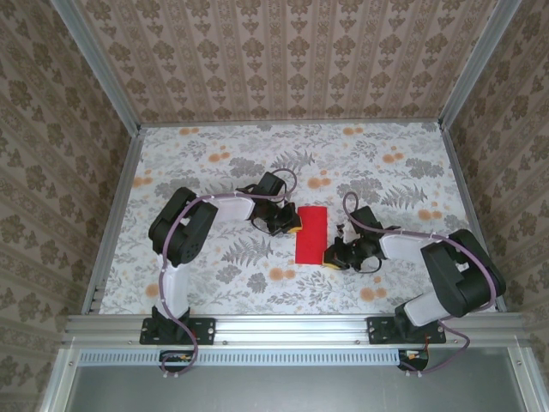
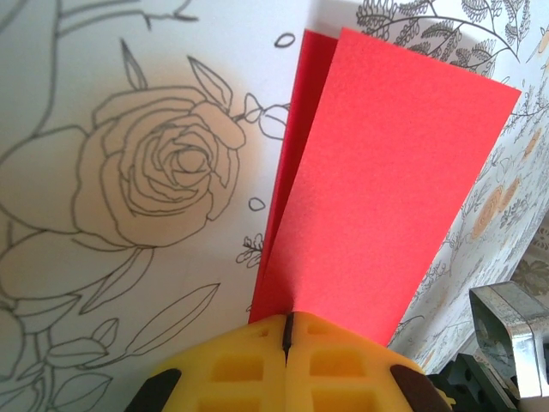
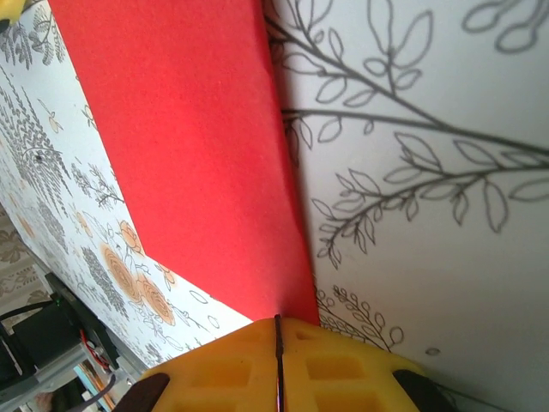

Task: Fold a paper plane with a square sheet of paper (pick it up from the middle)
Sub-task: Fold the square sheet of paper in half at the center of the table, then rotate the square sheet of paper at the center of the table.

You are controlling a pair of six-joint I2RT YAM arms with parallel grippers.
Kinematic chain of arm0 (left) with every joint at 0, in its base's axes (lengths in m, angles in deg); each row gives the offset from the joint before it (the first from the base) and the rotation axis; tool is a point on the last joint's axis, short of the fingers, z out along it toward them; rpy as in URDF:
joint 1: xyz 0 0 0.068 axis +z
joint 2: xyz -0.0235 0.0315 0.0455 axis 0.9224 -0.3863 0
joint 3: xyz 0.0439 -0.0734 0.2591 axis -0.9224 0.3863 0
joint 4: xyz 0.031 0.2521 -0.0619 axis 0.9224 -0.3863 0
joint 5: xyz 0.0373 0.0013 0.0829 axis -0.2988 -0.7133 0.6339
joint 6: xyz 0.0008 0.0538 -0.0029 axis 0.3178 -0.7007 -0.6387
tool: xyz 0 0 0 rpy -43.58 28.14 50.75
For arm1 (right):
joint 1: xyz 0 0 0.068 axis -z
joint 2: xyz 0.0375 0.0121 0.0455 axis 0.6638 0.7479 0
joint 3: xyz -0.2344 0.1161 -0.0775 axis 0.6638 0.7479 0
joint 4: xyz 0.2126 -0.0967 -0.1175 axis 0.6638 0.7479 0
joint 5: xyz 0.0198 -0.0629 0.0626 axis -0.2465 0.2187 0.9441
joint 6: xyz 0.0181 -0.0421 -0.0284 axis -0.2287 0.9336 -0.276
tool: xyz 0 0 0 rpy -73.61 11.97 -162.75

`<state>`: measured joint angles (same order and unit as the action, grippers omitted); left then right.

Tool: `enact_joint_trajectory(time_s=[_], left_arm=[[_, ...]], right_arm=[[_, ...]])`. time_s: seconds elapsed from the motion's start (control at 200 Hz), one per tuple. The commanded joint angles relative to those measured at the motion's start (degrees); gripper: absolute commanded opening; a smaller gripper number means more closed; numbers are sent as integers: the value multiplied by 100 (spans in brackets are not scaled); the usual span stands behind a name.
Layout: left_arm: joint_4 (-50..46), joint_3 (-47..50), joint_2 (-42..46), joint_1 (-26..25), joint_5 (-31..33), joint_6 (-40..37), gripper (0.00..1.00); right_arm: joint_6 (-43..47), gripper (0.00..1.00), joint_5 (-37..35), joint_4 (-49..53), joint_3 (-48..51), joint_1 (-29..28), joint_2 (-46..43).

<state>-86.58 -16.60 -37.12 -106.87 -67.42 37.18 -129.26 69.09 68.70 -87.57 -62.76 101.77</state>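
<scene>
1. The square sheet of paper (image 1: 310,233), folded double, lies mid-tabletop (image 1: 412,172).
2. The left hand (image 2: 287,335) pinches its left edge and the right hand (image 3: 278,339) its near right corner, probably steadying it for creasing.

Left arm (image 1: 184,230) and right arm (image 1: 453,273) bend inward; left hand (image 1: 290,227) clamps the red sheet's (image 1: 310,233) left edge, right hand (image 1: 333,257) its near right corner.
</scene>
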Motion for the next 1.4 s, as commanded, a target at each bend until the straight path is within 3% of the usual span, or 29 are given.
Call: enact_joint_trajectory(time_s=[0.0, 0.175, 0.3, 0.785, 1.06, 1.395], left_arm=[[-1198, 270, -578, 107, 866, -303, 0], [-1533, 29, -281, 312, 960, -947, 0], [-1837, -114, 6, 550, 1006, -1673, 0], [-2519, -1454, -348, 1006, 806, -3550, 0], [-2191, -1453, 13, 1102, 447, -3220, 3], [-887, -183, 1123, 936, 266, -1853, 10]], right_arm=[[-65, 10, -321, 852, 127, -8, -94], [-137, 13, -379, 788, -544, -10, -888], [9, 15, -580, 696, -1022, -10, -851], [223, 11, -836, 57, -3622, -378, 2219], [194, 10, -1401, 761, -4837, -405, 3329], [-311, 10, -2381, 1228, -4675, -407, 3369]])
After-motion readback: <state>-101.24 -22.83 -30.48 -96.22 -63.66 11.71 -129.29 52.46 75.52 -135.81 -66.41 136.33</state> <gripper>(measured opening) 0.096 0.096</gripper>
